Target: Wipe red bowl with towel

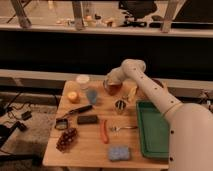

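The red bowl [114,89] sits at the back middle of the wooden table [92,145]. My gripper [109,81] is at the end of the white arm that reaches in from the right, right over the bowl's left rim. A pale bit at the gripper may be the towel; I cannot make it out clearly.
A green tray [154,128] lies at the right. A white cup [82,80], an orange [73,96], a blue-grey item [92,95], a banana [132,93], a metal cup [120,105], a fork [122,128], a red sausage [104,131], grapes [67,140] and a blue sponge [119,153] lie around.
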